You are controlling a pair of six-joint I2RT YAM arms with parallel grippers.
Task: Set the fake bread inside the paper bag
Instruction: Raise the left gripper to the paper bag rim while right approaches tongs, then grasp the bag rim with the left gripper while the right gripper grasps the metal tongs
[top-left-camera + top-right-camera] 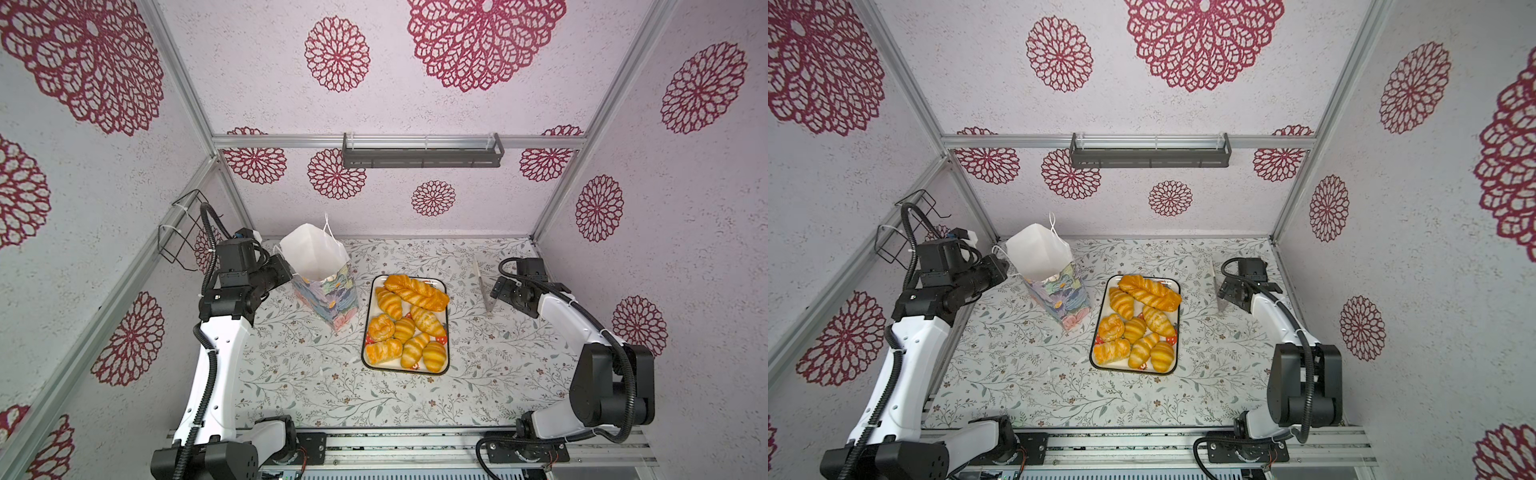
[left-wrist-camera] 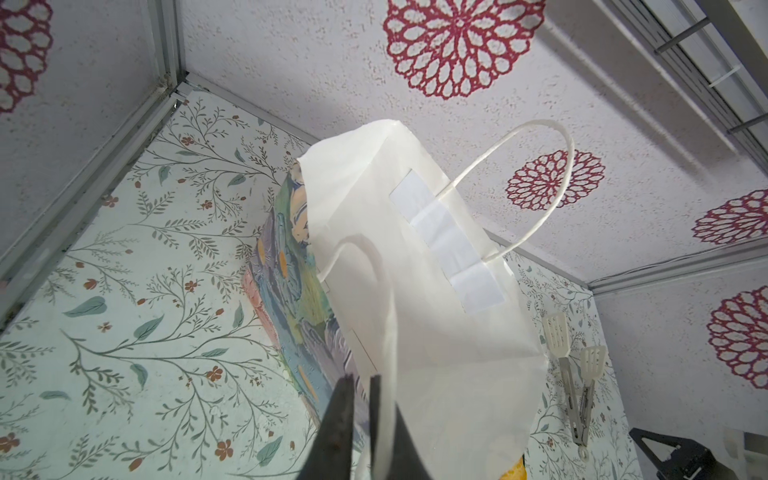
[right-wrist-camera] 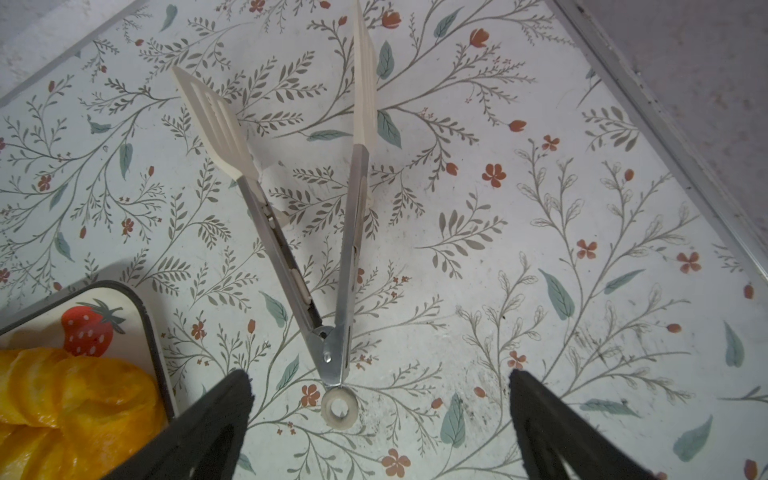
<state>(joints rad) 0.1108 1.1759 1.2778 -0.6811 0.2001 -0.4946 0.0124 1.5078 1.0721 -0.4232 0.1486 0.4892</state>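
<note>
1. In both top views the fake bread point(image 1: 409, 322) lies heaped on the strawberry tray point(image 1: 384, 366) at mid-desk point(image 1: 311, 374). None of it is in the paper bag point(image 1: 320, 257), which stands upright just left of the tray with its mouth open.
2. The pieces look glossy and ridged, so probably light, firm and slippery. Pinch a croissant across its narrow waist and the braided loaf at its middle.
3. In the same views the left tool point(image 1: 286, 270) meets the cord handle at the bag's left rim. The right tool point(image 1: 500, 291) hangs at the far right by the tongs point(image 1: 482, 286).
4. In the left wrist view the left tool point(image 2: 361, 380) is closing on the bag's point(image 2: 415, 291) near cord handle point(image 2: 388, 374). The paper should crease easily, and the empty bag would likely tip if not held.
5. In the right wrist view the right tool point(image 3: 378, 374) is spread wide and holds nothing. It hovers over the ring end of the tongs point(image 3: 353, 232), and the tray corner point(image 3: 143, 316) with some bread point(image 3: 75, 399) is nearby.
</note>
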